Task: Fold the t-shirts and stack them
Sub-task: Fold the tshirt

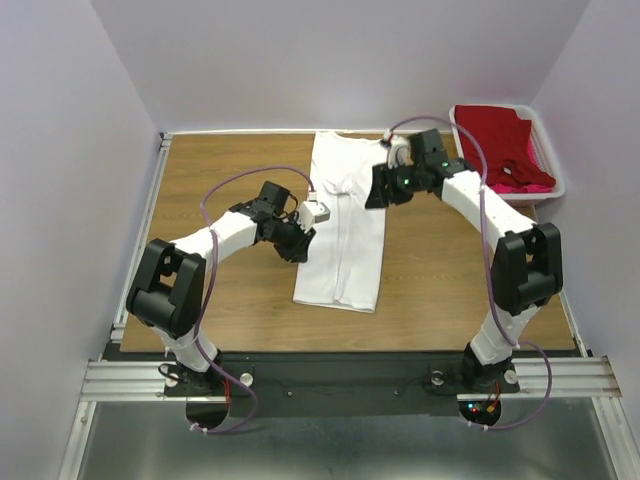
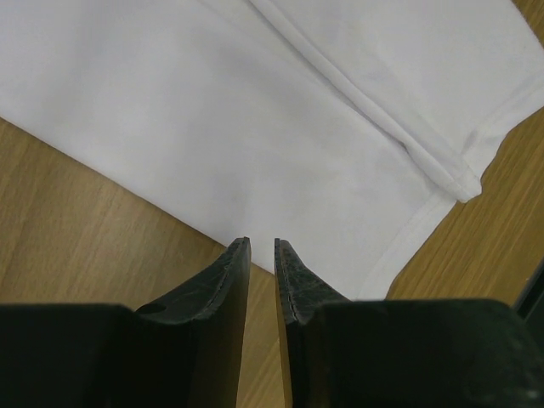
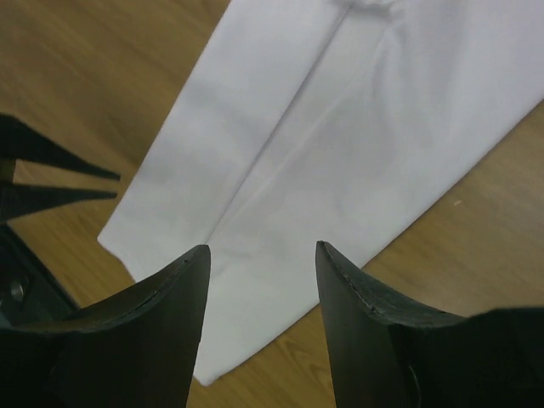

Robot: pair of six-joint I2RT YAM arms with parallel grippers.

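Top external: seemingly smooth oblong t-shirt (image 1: pixel 345 235)

Centre: plain white t-shirt (image 1: pixel 340 225) on brown wood-grain worktop (image 1: pixel 230 180). Upper right: deep red t-shirt (image 1: pixel 497 135) and bright pink t-shirt (image 1: pixel 520 183) in white basket (image 1: pixel 535 197). Left fingers (image 2: pixel 223 285) and right fingers (image 3: pixel 161 323) black.

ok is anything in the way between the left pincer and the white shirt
Nothing visible. The left pincer is right at the edge of the white t-shirt, jaws slightly apart and empty, with only the shirt's edge and bare table around its tips.
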